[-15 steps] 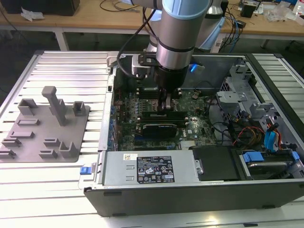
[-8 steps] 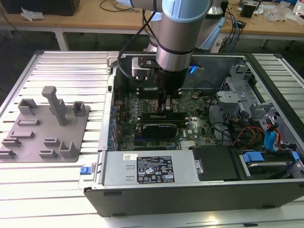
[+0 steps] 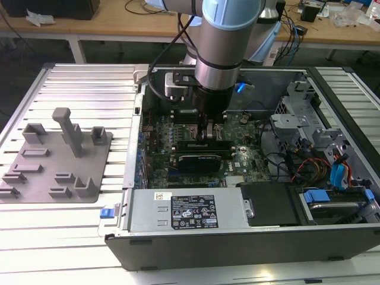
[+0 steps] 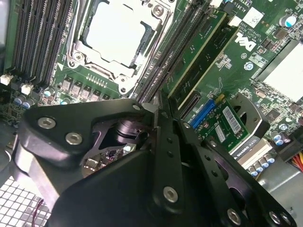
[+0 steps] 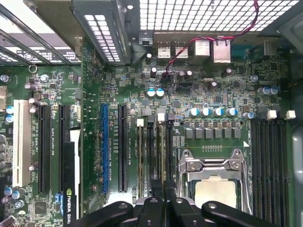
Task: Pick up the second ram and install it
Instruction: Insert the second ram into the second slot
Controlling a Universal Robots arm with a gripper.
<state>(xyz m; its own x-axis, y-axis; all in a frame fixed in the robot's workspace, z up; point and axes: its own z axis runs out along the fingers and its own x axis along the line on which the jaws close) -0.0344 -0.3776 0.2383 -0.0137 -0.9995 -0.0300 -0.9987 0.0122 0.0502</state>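
Grey plastic comes first: a fixture plate [image 3: 89, 163] with its blocks and one upright post lies on the ribbed metal table [image 3: 77, 89] at the exterior view's left, well apart from the work. Next to it sits the open computer case [image 3: 237, 243], lying flat with the green motherboard [image 3: 161, 135] facing up. The arm [image 3: 228, 41] reaches straight down into the middle of it, and the gripper [image 3: 208, 133] hangs low over the board, just above a black expansion card [image 3: 199, 160]. In both wrist views the gripper [image 4: 155, 108] [image 5: 164, 191] lines up with the bank of long black slots [image 5: 151, 156] beside the CPU socket [image 5: 213, 189]. Its fingers [image 5: 155, 204] are drawn narrow, with barely a line between them. In the second wrist view the second ram [image 4: 199, 52] stands on edge among those slots, a thin green stick running away from the fingertips, its near end passing in between them, so the gripper is pinched on it. Whether it sits fully down in a slot, and in which one, I cannot tell from here. Further right in the exterior view the silver power supply [image 3: 190, 211] lies along the case's near wall, and beyond it are the drive bays with their blue tabs [image 3: 338, 175].
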